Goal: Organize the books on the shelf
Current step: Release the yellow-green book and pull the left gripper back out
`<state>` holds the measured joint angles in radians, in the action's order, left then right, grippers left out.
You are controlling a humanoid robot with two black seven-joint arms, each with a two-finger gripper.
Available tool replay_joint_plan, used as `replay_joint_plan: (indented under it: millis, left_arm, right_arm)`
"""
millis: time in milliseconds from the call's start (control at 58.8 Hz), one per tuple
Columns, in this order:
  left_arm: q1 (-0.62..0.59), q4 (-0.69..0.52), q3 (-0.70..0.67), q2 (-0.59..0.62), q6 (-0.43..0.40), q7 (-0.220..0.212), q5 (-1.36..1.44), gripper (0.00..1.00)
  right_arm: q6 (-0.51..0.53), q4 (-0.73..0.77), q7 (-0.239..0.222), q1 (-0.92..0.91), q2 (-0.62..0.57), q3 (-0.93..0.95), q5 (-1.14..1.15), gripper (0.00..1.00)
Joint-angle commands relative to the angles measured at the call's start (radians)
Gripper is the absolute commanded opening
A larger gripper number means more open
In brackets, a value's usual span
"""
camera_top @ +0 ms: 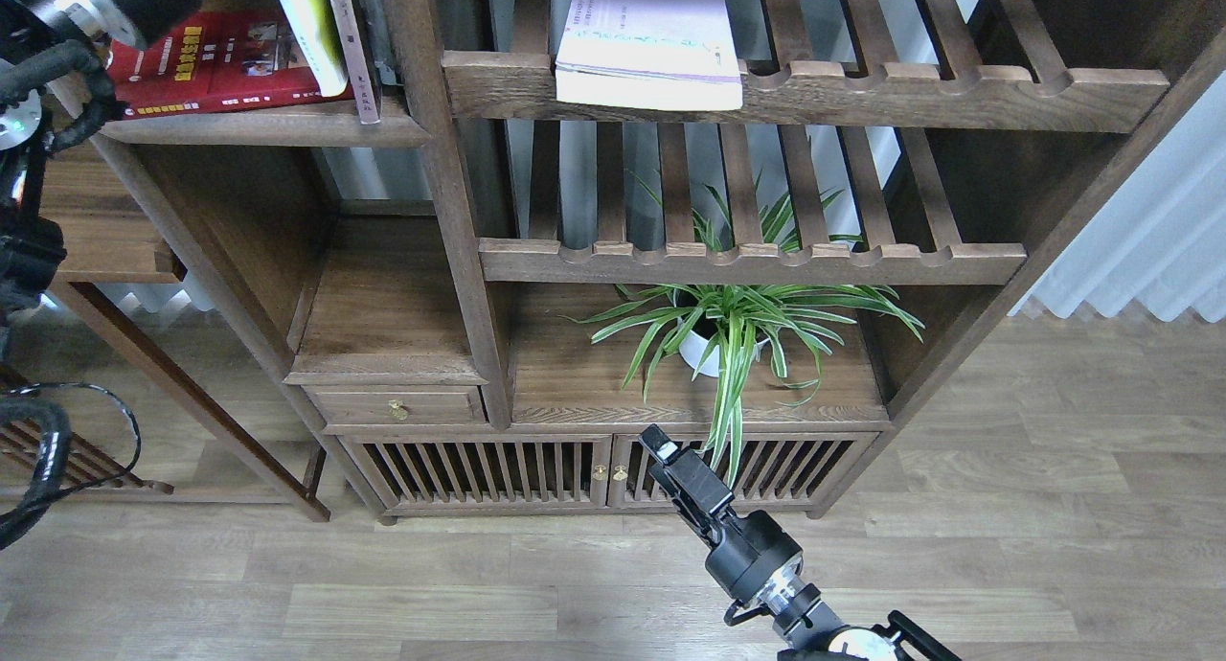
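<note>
The dark red book lies flat on the solid plank shelf at the top left. The yellow-green book stands nearly upright on it, seen edge-on, leaning beside the thin grey-pink-spined book. The white book with lilac trim lies flat on the upper slatted rack. My left arm's wrist is at the top left corner; its fingers are cut off by the frame's edge. My right gripper hangs low in front of the cabinet doors, dark, holding nothing.
A potted spider plant stands on the cabinet top under the lower slatted rack. A small drawer and slatted cabinet doors are below. A side table is at the left. Curtains hang at the right.
</note>
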<state>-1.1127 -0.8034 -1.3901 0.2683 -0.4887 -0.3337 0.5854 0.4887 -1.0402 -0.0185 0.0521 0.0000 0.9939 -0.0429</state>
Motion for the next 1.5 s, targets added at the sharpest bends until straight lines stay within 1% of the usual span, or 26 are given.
replay_joint_plan:
  millis: [0,187,340,357,408,613,664,715,766,783,817,936,1072,1174,1225,1242,1293,1430,1481]
  left_arm:
    - [-0.038,0.05,0.0,-0.001,0.0,0.03,0.019,0.02]
    - [-0.065,0.084,0.011,-0.001,0.0,0.036,0.021,0.02]
    - [-0.07,0.087,0.083,-0.001,0.0,0.074,0.025,0.02]
    - [-0.07,0.098,0.107,0.0,0.0,0.091,0.027,0.02]
    - [-0.07,0.104,0.118,0.0,0.0,0.1,0.028,0.02]
    - [-0.061,0.108,0.146,0.009,0.0,0.107,0.025,0.04]
    - [-0.058,0.107,0.148,0.009,0.0,0.105,0.025,0.08]
    - [-0.055,0.107,0.148,0.008,0.0,0.104,0.025,0.18]
    - [-0.052,0.105,0.144,0.009,0.0,0.102,0.025,0.25]
    - [-0.047,0.104,0.143,0.009,0.0,0.101,0.025,0.32]
    - [-0.038,0.102,0.141,0.009,0.0,0.101,0.025,0.35]
    - [-0.007,0.076,0.128,0.017,0.0,0.101,0.016,0.37]
    - [0.028,0.033,0.121,0.032,0.0,0.096,0.013,0.47]
    - [0.054,0.006,0.12,0.037,0.0,0.096,0.008,0.49]
    - [0.071,-0.019,0.115,0.04,0.0,0.091,0.001,0.52]
    - [0.091,-0.045,0.112,0.043,0.0,0.09,-0.012,0.54]
    - [0.106,-0.062,0.109,0.046,0.0,0.09,-0.022,0.55]
    - [0.151,-0.117,0.108,0.068,0.0,0.062,-0.064,0.55]
    - [0.16,-0.132,0.106,0.075,0.0,0.059,-0.068,0.55]
  right_arm:
    - [0.0,0.0,0.0,0.0,0.0,0.0,0.0,0.98]
    - [0.0,-0.001,0.0,0.002,0.0,0.0,0.0,0.98]
    - [0.0,-0.007,0.0,0.002,0.0,-0.001,0.0,0.98]
    - [0.0,-0.011,0.002,0.002,0.0,0.0,0.0,0.98]
    - [0.0,-0.014,0.0,0.002,0.0,0.0,0.0,0.98]
    - [0.0,-0.014,0.002,0.005,0.0,0.002,-0.002,0.98]
    - [0.0,-0.015,0.002,0.005,0.0,0.002,-0.002,0.98]
    - [0.0,-0.017,0.002,0.005,0.0,0.002,-0.002,0.98]
    - [0.0,-0.021,0.002,0.005,0.0,0.002,-0.002,0.98]
    - [0.0,-0.023,0.002,0.005,0.0,0.002,-0.002,0.98]
    - [0.0,-0.024,0.002,0.005,0.0,0.003,-0.002,0.98]
    - [0.0,-0.027,0.002,0.006,0.0,0.003,-0.003,0.98]
    - [0.0,-0.03,0.002,0.006,0.0,0.003,-0.006,0.98]
    - [0.0,-0.035,0.002,0.006,0.0,0.003,-0.011,0.98]
    - [0.0,-0.037,0.002,0.008,0.0,0.003,-0.017,0.98]
    - [0.0,-0.037,0.002,0.009,0.0,0.003,-0.02,0.98]
    - [0.0,-0.038,0.002,0.011,0.0,0.005,-0.02,0.98]
    - [0.0,-0.044,0.002,0.012,0.0,0.009,-0.02,0.98]
    - [0.0,-0.049,0.002,0.014,0.0,0.009,-0.02,0.98]
